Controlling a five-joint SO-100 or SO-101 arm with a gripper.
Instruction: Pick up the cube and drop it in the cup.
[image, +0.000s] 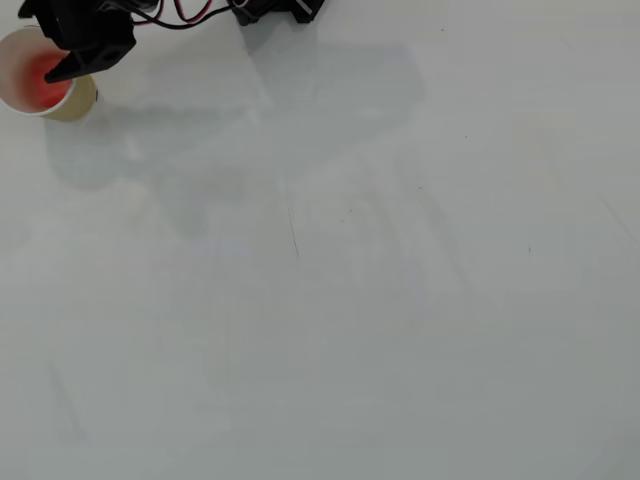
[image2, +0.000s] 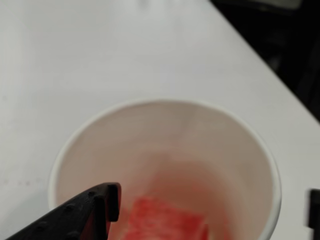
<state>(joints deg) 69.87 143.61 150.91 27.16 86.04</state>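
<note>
Red, spongy-looking cube (image2: 167, 222) is lying inside the cup (image2: 75, 145); we are judging it light and soft, best pinched across flat sides, gripper (image2: 212, 200) spread wide and empty above the cup.

In the wrist view the cube (image2: 167, 224) is blurry and its bottom runs off the picture's edge. The claw (image2: 212, 210) shows only two bits — one black finger (image2: 80, 212) at the lower left and a sliver at the right edge. From overhead, the black arm (image: 85, 35) covers part of the cup (image: 25, 95).

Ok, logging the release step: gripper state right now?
Gripper: open, jaws apart over the cup, holding nothing; the cube lies inside the cup.
</note>
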